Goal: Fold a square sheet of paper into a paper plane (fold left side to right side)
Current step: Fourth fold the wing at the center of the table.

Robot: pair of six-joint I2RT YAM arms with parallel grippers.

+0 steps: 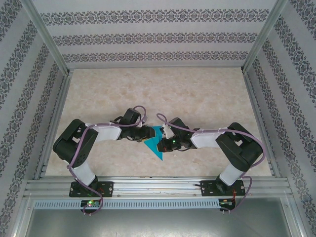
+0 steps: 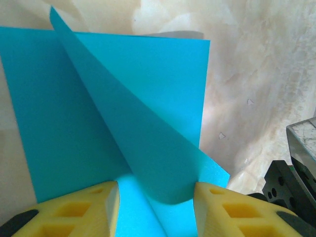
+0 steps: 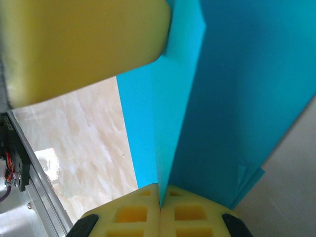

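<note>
Nearest you, the two arm bases (image 1: 91, 187) are bolted to the aluminium rail (image 1: 158, 185) at the front edge of the table (image 1: 163, 94). The left arm (image 1: 79, 143) elbows out left and the right arm (image 1: 237, 145) elbows out right. Both reach inward and meet over the front half of the table.

Left gripper (image 1: 149, 134): in its wrist view the yellow fingers (image 2: 91, 212) stand apart. A curled flap of the square sheet of paper (image 2: 148, 123) bulges up between them. The flap runs diagonally from that gap toward the sheet's far left corner, and the rest of the sheet lies flat on the table beyond. You can't tell whether the pads actually touch the paper (the gap is plain, the contact isn't). A dark and grey housing (image 2: 296, 168) sits at that view's right edge.

Right gripper (image 1: 165, 143): its fingers (image 3: 197, 217) are pressed together. A raised paper edge runs straight into the seam between them, so you're pinching the sheet there. The paper climbs steeply from the seam, with layered corners low on the right. The left gripper's yellow pad (image 3: 84, 44) is up top left in that view, just beside the same sheet, touching its edge or nearly.

From above, the teal sheet (image 1: 156, 150) shows as a pointed shape peeking out under both grippers, tip aimed at the rail. Beyond that is pale marbled table, then patterned walls (image 1: 158, 37) on three sides.
</note>
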